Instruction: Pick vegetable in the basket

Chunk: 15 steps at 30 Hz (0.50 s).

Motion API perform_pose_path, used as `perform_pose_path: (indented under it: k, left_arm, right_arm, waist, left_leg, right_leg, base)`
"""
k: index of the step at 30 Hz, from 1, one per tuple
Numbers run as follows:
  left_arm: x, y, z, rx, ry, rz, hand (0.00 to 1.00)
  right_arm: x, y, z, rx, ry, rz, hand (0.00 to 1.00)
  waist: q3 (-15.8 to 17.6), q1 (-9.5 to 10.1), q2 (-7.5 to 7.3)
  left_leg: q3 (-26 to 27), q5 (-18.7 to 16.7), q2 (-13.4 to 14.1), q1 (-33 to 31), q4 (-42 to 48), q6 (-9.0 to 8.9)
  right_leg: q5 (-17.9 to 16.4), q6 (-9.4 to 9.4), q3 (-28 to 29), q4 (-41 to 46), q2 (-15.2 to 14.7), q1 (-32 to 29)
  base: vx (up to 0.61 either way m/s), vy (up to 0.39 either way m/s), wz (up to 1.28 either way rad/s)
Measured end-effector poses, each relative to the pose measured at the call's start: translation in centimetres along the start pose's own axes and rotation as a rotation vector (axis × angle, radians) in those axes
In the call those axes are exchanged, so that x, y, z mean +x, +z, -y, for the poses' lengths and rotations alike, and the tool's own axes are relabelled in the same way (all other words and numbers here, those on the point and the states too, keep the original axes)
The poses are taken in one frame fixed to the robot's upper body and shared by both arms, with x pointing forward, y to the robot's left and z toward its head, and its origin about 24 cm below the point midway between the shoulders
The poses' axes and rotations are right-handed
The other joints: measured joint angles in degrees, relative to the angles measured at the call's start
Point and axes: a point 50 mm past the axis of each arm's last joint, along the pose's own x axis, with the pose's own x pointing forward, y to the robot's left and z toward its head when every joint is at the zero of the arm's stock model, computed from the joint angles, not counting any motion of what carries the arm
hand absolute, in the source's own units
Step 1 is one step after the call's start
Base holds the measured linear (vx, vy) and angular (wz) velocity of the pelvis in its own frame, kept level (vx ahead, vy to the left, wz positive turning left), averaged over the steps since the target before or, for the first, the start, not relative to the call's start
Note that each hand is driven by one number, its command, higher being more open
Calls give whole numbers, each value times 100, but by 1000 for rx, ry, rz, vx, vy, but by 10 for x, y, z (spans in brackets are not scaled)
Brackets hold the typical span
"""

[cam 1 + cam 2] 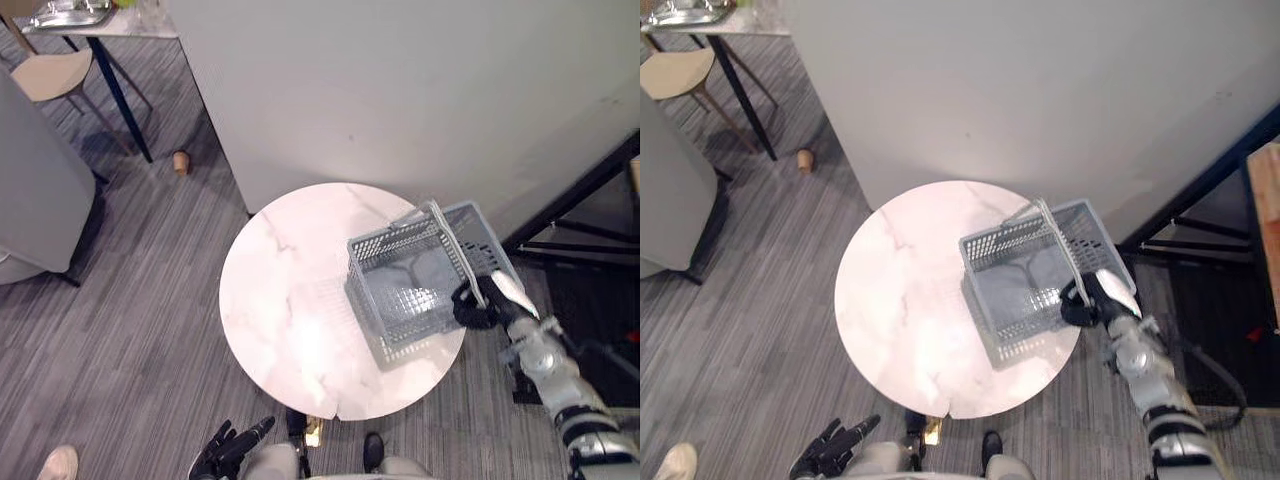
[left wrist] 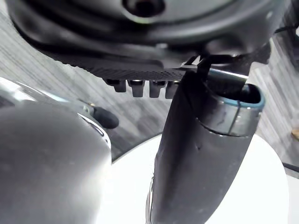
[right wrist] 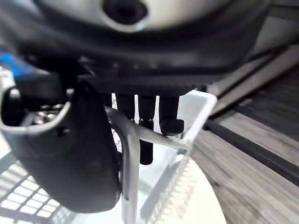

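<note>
We find the right robot hand pinching the handle of the bare-floored basket, which sits just beside it on the table, likely to steady it for loading. The left robot hand hangs spread, well apart.

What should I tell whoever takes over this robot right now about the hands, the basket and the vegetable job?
Right hand: closed on the basket handle, thumb on one side and fingers on the other.
Left hand: idle, low by the robot's side, fingers relaxed, holding nothing.
Basket: grey mesh, at the right edge of the round marble table; it looks empty.
Done: the basket handle is gripped.
Left: no vegetable is in the basket yet, so one has to be found and put in.
</note>
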Motion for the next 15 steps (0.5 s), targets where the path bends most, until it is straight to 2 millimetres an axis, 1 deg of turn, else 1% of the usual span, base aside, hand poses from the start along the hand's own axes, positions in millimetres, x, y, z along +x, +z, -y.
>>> perform_pose_path:
  k: [1, 2, 3, 4, 5, 6, 7, 8, 9, 11, 12, 14, 15]
  left_arm:
    - [0, -1, 1, -4, 4, -2, 100]
    - [0, -2, 1, -8, 8, -4, 100]
    - [0, -4, 2, -14, 12, -9, 100]
    - [0, -7, 3, -22, 14, -18, 100]
    - [0, -8, 4, -29, 14, -19, 100]
    - [0, -10, 6, -47, 13, -21, 100]
    - [0, -11, 6, -51, 15, -25, 100]
    - [0, -12, 7, -55, 15, -27, 100]
    - [0, -13, 8, -59, 14, -28, 100]
    - [0, -16, 6, -86, 25, -32, 100]
    - [-1, -17, 6, -90, 30, -33, 100]
    - [-2, -20, 2, -117, 52, -33, 100]
    - [-3, -21, 2, -121, 55, -33, 100]
  right_arm:
    - [-7, -14, 1, 95, -42, -62, 0]
    - [-10, -22, 1, 141, -65, -96, 0]
    - [-18, -35, 3, 222, -116, -152, 0]
    - [-27, -50, 5, 286, -173, -210, 0]
    - [-30, -55, 6, 304, -195, -232, 0]
    - [-41, -71, 7, 386, -258, -306, 0]
    - [-47, -79, 6, 427, -287, -339, 0]
    - [-61, -94, 3, 502, -342, -402, 0]
    - [-71, -104, 0, 544, -371, -445, 0]
    - [-98, -126, -13, 634, -415, -549, 0]
    - [-104, -130, -17, 668, -428, -572, 0]
    - [-124, -141, -35, 760, -439, -650, 0]
    - [-129, -143, -39, 789, -441, -666, 0]
  waist:
    - [-51, -64, 25]
    - [-76, -104, 39]
    - [-134, -169, 64]
    - [-225, -200, 78]
    - [-246, -206, 80]
    - [-269, -242, 70]
    - [-321, -265, 69]
    - [-420, -292, 45]
    - [-473, -303, 43]
    - [-542, -341, 28]
    - [-571, -345, 39]
    - [-623, -425, 44]
    - [-628, -431, 49]
  left_leg:
    - [35, 0, -1, 17, 0, 0]
    - [52, 0, -2, 32, 0, 0]
    - [84, 0, -2, 64, -1, 0]
    - [157, 0, 5, 98, -1, 0]
    - [188, 0, 9, 123, -2, 0]
    - [223, -3, 19, 241, -3, -3]
    - [227, -16, 28, 264, -4, -21]
    - [258, -37, 53, 288, -4, -40]
    - [342, -77, 84, 310, -4, -59]
    - [609, -202, 171, 384, -4, 41]
    - [656, -218, 189, 398, -4, 54]
    - [791, -275, 220, 447, -4, 44]
    - [827, -291, 225, 458, -4, 36]
  right_leg:
    - [2, 3, 36, 8, -5, -2]
    - [4, 5, 49, 14, -9, 1]
    - [7, 10, 88, 28, -11, 7]
    - [15, 20, 153, 30, -10, 14]
    - [19, 24, 177, 31, -8, 28]
    - [23, 29, 212, 27, -3, 132]
    - [23, 29, 211, 24, -3, 154]
    - [23, 29, 218, 12, 0, 161]
    - [23, 29, 232, 6, 23, 166]
    - [19, 41, 283, -5, 87, 196]
    - [12, 61, 314, -10, 100, 191]
    - [28, 90, 365, -12, 109, 189]
    - [29, 93, 372, -13, 107, 187]
  base:
    - [-13, 12, -14]
    - [-21, 11, -16]
    - [-23, 10, -20]
    - [-24, 8, -23]
    - [-26, 2, -26]
    - [-25, -4, -15]
    - [-56, -4, -12]
    - [-58, -5, -7]
    - [-71, -3, -11]
    - [-63, -3, -16]
    - [-57, 0, -27]
    - [-45, 2, -27]
    - [-44, 16, -23]
